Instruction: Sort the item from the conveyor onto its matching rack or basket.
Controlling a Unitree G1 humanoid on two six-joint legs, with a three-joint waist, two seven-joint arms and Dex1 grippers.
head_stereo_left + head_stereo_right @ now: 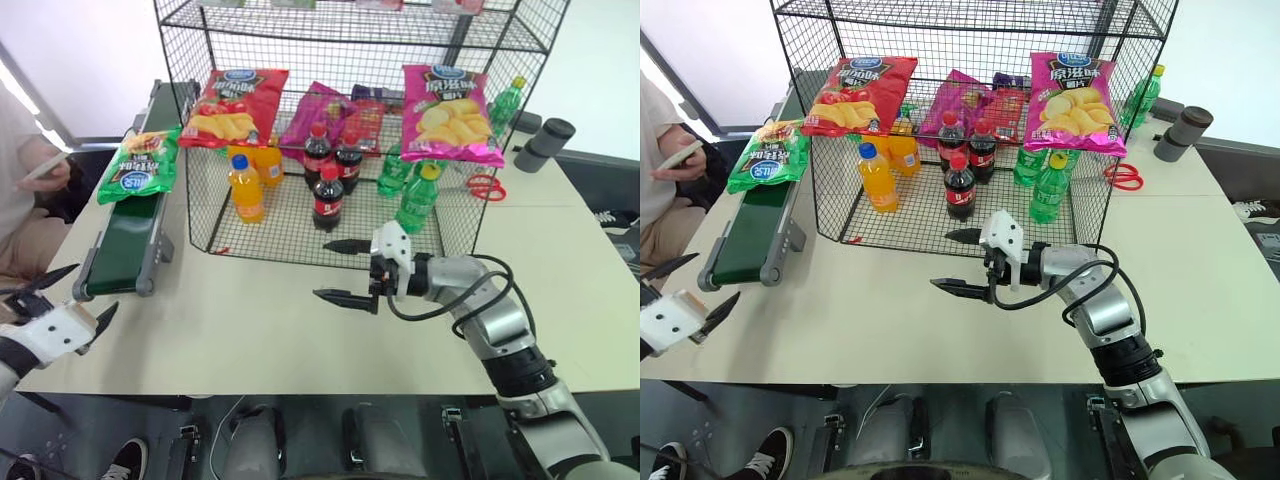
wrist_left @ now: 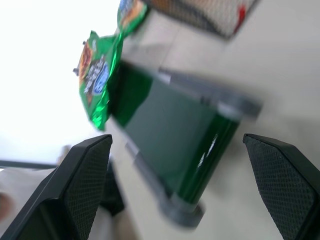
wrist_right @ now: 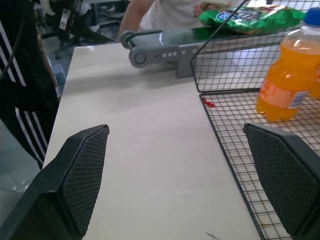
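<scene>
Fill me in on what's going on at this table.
A two-armed robot is sorting snacks. The green chip bag lies on the conveyor, not yet picked up. The left gripper hangs open near the belt's close end, and the right gripper is open and empty over the table in front of the black wire rack, which holds chip bags and bottles.

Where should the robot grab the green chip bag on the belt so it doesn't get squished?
Probably by the near crimped edge of the green chip bag, coming from the belt's near end with the open left tool. The bag lies at a slant with its puffy middle upward, so the thin sealed edge suits a pinch better than the middle does.
</scene>
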